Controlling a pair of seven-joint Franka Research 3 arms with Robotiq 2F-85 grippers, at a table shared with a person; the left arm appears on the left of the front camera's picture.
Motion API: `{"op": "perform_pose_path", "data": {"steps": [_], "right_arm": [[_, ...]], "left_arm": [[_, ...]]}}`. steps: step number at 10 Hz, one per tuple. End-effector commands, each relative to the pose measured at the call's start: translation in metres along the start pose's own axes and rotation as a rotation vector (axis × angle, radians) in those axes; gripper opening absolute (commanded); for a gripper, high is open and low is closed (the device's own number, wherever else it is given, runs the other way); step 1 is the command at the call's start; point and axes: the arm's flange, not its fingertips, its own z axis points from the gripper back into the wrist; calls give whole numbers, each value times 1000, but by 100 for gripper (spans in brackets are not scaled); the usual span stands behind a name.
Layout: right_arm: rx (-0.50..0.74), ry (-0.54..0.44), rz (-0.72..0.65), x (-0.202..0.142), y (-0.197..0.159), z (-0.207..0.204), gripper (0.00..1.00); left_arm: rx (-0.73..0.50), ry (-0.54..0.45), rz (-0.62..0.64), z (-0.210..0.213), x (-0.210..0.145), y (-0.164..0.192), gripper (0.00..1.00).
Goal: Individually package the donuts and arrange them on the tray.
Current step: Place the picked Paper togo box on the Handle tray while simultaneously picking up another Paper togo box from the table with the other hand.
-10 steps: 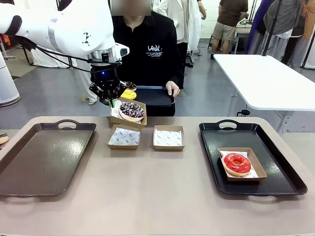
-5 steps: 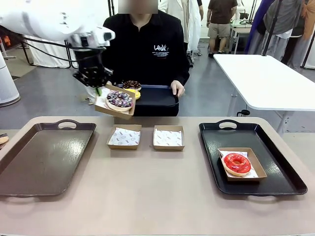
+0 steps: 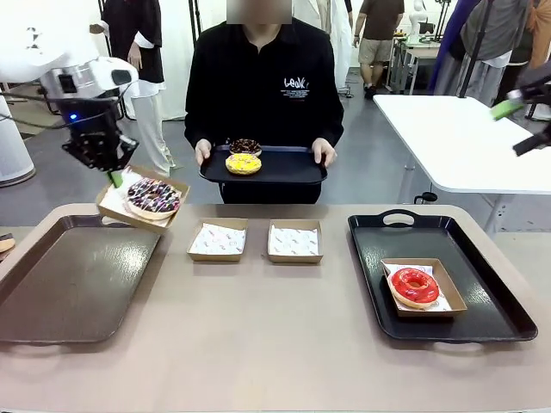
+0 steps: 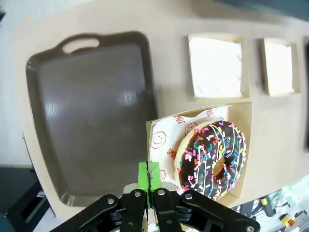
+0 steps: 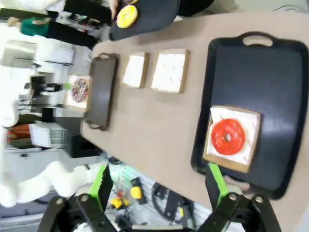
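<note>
My left gripper [image 3: 113, 175] is shut on the rim of a brown cardboard box [image 3: 127, 217] that holds a chocolate-iced sprinkled donut [image 3: 154, 196]. The box hangs tilted over the far right corner of the brown tray [image 3: 69, 275]. In the left wrist view the green pads [image 4: 143, 176] pinch the box's [image 4: 241, 113] liner edge beside the donut [image 4: 212, 158]. A red donut [image 3: 415, 286] lies boxed on the black tray [image 3: 482, 258]. A person holds a small dark tray [image 3: 284, 169] with a yellow donut [image 3: 244, 163] and a chocolate donut [image 3: 244, 146]. My right gripper [image 3: 521, 125] is open, high at the right [image 5: 159, 183].
Two lined cardboard boxes [image 3: 217, 239] [image 3: 294, 241] with nothing in them sit at the table's far middle. A white table [image 3: 465, 138] stands behind on the right. People stand farther back. The near edge of the table top is bare.
My left gripper has carried the boxed sprinkled donut left, from in front of the person to above the brown tray's corner. The person's tray has come fully into sight.
</note>
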Motion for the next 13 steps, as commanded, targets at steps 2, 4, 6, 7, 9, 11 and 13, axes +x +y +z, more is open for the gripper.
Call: {"op": "perform_pose_path", "data": {"steps": [2,4,6,7,9,11,13], "right_arm": [[-158,31,18,25,22,-73,100],[-185,43,74,25,41,-115,100],[-166,73,87,13,43,-126,100],[-156,82,88,9,39,-122,100],[-152,83,103,17,45,-134,100],[-152,83,103,17,45,-134,100],[-152,83,103,17,45,-134,100]], "left_arm": [[-41,13,-1,-3,-39,31,1],[-36,15,-3,-13,-51,46,1],[-2,16,-24,-22,-56,54,1],[13,27,-26,-24,-53,55,1],[-1,43,-1,-22,-54,50,1],[-1,43,-1,-22,-54,50,1],[-1,43,-1,-22,-54,50,1]]}}
